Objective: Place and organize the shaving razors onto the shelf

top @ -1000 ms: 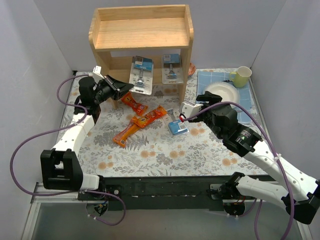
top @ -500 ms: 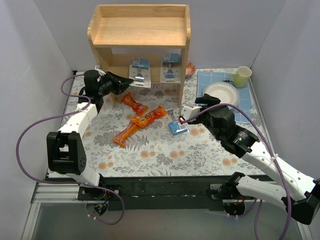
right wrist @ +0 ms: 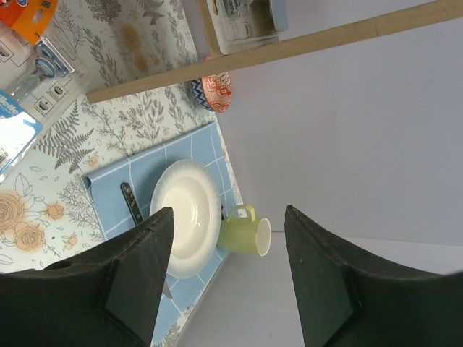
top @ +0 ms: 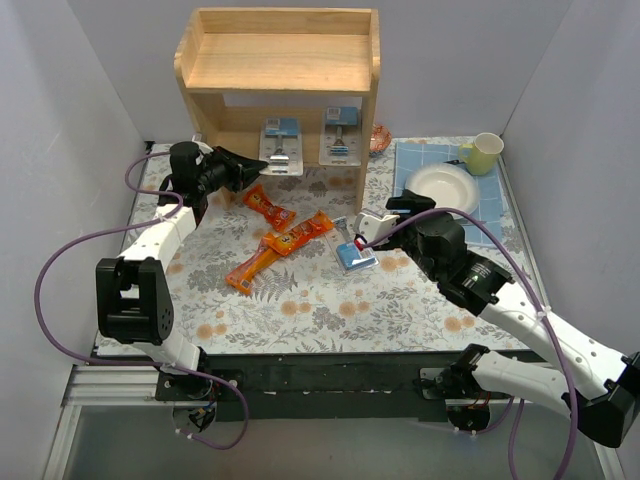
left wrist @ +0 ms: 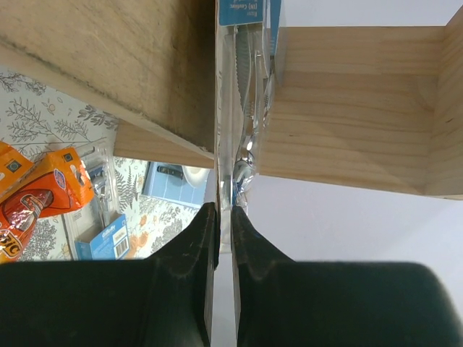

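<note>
**Currently one pack is gripped at the shelf, and one lies loose in front of it**

Two razor packs are seen in the lower tier of the shelf (top: 280, 65). The first pack (top: 281, 146), toward the shelf's left side, is clamped at its lower edge by the left pincer (top: 255, 168). In the left wrist view this pack (left wrist: 249, 72) is seen edge-on, pinched between the two dark fingers (left wrist: 189, 249), with its upper part inside the wooden opening (left wrist: 347, 108). Whether it rests on the tier board cannot be told. The second pack (top: 342, 136) is stood near the shelf's right side panel, apart from the first.

The third pack (top: 353, 254) is laid flat on the surface (top: 330, 300), in front of the shelf's right corner. The right pincer (top: 368, 228) is held high above the table, jaws spread wide and nothing between them. In the right wrist view the pincer (right wrist: 226, 217) is shown with the pack's blue card (right wrist: 14, 134) off to one side, outside the fingers. There is no contact with the pack.

Three orange packets (top: 290, 238) are scattered in front of the shelf, left of the third pack. A plate (top: 445, 186) and a cup (top: 486, 152) are set on a blue mat (top: 412, 158) to the shelf's right.
</note>
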Controlling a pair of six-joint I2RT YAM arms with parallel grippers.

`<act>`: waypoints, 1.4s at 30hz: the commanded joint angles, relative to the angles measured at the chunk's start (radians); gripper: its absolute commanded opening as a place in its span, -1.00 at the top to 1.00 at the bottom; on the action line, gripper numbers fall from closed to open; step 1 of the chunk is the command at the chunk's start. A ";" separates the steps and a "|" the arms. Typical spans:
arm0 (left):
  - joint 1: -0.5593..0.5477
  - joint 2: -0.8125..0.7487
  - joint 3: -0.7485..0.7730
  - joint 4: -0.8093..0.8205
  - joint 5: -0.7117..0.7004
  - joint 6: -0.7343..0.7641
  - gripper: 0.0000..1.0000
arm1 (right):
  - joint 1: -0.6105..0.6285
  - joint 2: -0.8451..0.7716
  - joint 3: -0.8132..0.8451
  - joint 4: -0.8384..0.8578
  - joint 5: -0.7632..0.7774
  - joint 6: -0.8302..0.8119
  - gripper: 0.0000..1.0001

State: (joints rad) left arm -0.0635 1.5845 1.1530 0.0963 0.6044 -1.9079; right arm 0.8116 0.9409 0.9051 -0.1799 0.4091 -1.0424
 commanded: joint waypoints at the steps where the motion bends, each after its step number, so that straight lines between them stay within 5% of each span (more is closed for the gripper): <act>1: -0.001 0.020 0.007 0.010 0.067 0.001 1.00 | -0.002 0.009 0.003 0.072 -0.020 0.021 -0.40; 15: -0.010 0.003 -0.027 -0.013 0.063 -0.008 1.00 | -0.003 0.047 0.011 0.100 -0.036 0.028 -0.39; 17: -0.002 0.003 -0.033 -0.038 0.038 -0.022 0.80 | -0.002 0.055 0.015 0.103 -0.039 0.028 -0.39; 25: 0.031 -0.015 -0.010 -0.136 -0.031 -0.075 0.60 | -0.002 0.065 0.023 0.106 -0.043 0.033 -0.39; 36: 0.036 -0.060 -0.035 -0.056 0.004 -0.088 -0.29 | 0.000 0.082 0.044 0.108 -0.050 0.035 -0.39; 42: 0.062 -0.180 -0.018 -0.265 -0.031 0.010 -0.56 | 0.026 0.143 0.196 0.040 -0.151 0.123 -0.33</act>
State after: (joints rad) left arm -0.0254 1.5536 1.1240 -0.0357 0.5919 -1.9724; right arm 0.8146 1.0515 0.9466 -0.1406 0.3393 -1.0027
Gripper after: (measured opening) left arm 0.764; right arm 0.697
